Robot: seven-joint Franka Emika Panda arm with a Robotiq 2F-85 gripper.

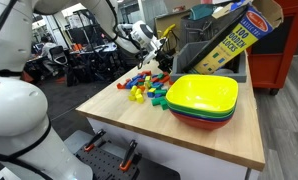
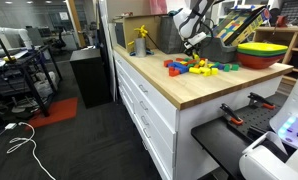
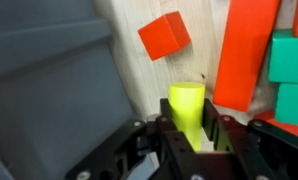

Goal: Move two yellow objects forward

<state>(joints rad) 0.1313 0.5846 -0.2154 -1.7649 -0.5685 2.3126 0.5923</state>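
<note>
My gripper (image 3: 194, 135) is shut on a bright-yellow cylinder block (image 3: 186, 105), which stands between the two fingers. In both exterior views the gripper (image 1: 154, 50) (image 2: 194, 38) hangs a little above the far end of the wooden table. Below it in the wrist view lie a red cube (image 3: 165, 35), a long red block (image 3: 247, 55) and green blocks (image 3: 289, 70). A pile of red, blue and green blocks (image 1: 152, 83) lies on the table. Another yellow block (image 1: 139, 94) sits at its near edge and also shows in the other exterior view (image 2: 199, 68).
A stack of bowls, yellow-green on top (image 1: 202, 98) (image 2: 264, 50), stands beside the pile. A dark grey bin (image 3: 44, 90) and a big yellow box with dark lettering (image 1: 229, 40) stand at the back. The table edge (image 1: 159, 135) is near.
</note>
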